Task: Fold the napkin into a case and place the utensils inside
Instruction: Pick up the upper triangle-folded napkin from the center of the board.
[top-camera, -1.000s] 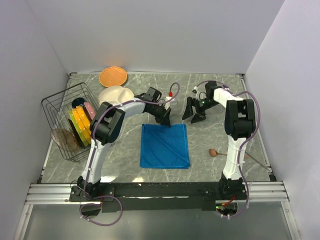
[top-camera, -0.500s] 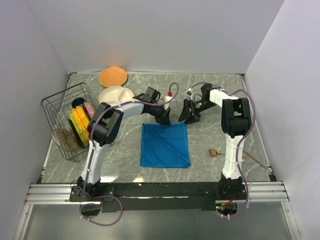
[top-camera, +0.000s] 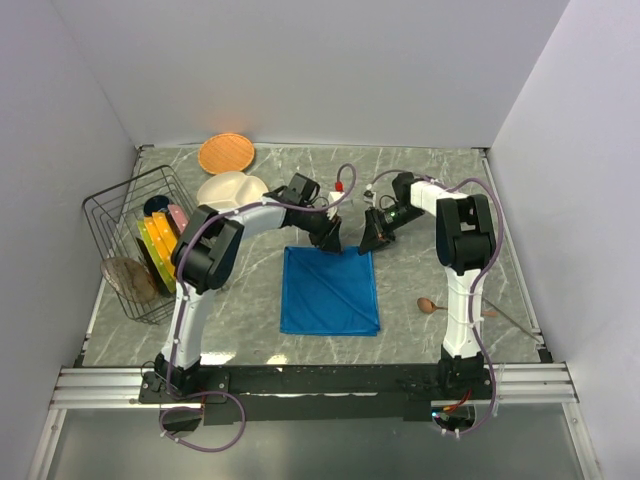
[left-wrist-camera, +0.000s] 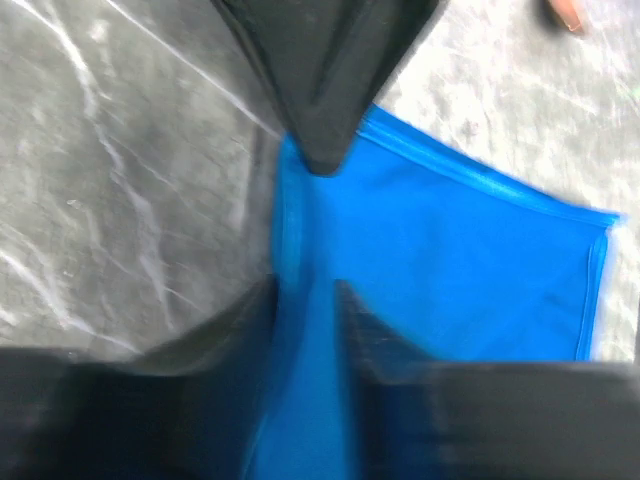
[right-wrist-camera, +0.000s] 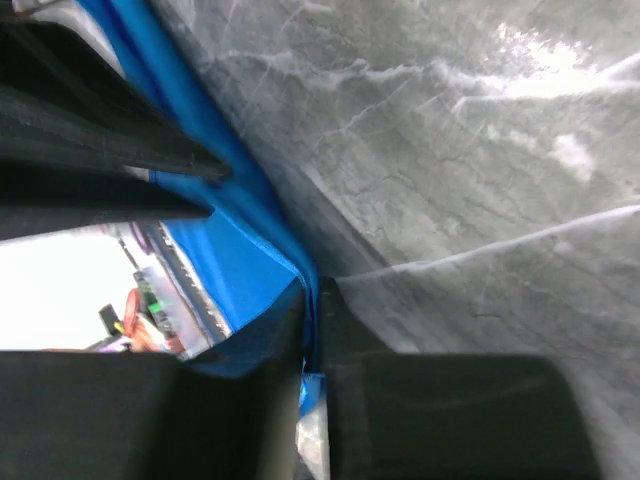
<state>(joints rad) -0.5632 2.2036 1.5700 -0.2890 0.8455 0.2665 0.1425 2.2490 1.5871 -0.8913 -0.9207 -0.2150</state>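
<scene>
Napkin, thin shiny blue square, flat mid-table on grey marbled top, right gripper pinched on its 1 o'clock corner hem, left gripper straddling 12 o'clock edge, grip unclear.

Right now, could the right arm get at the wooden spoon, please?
Probably, once it lets go: the right tool is closed on a far corner of the blue napkin. The wooden spoon lies on the table beside that arm, with nothing between them.
</scene>
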